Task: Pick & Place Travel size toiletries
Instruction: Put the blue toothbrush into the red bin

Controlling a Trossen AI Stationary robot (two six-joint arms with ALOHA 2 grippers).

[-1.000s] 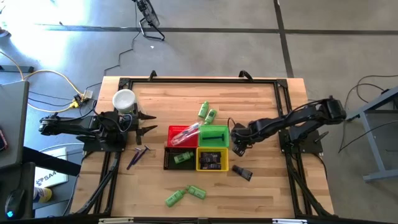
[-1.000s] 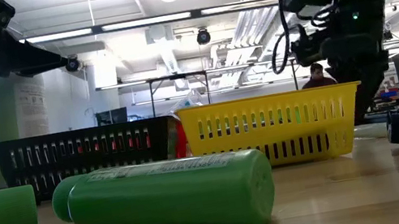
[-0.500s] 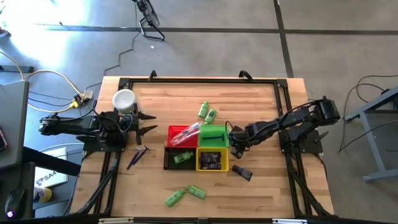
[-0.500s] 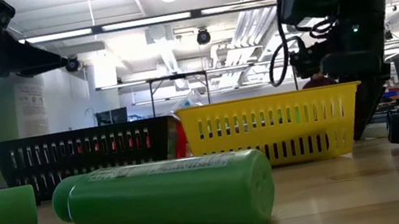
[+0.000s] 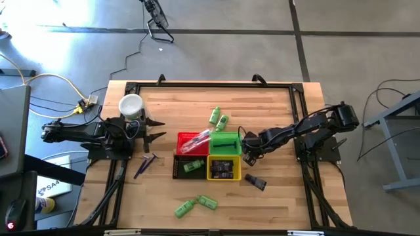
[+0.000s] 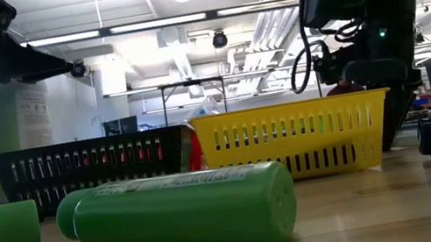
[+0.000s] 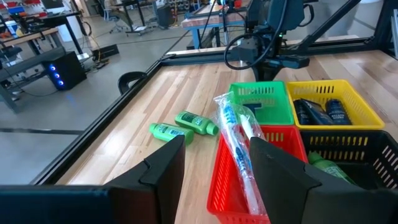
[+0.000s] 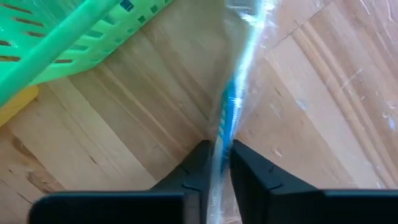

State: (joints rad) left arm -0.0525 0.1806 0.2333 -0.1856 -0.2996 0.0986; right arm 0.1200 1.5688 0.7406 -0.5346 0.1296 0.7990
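Still beside the green basket [image 5: 225, 141], the right tool [image 5: 249, 150] apparently is just closing on a wrapped toothbrush [image 8: 229, 118].

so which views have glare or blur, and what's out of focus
High view: bright glare washes out the floor at upper left; the table is evenly lit. Low view: ceiling lights blow out, and the near green bottle looks soft. Right wrist view: the wrapped toothbrush between the right tool's jaws is blurred, with sheen on its wrapper.

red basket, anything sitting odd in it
Yes. A wrapped toothbrush lies tilted in the red basket, one end poking above the rim toward the green basket rather than resting flat.
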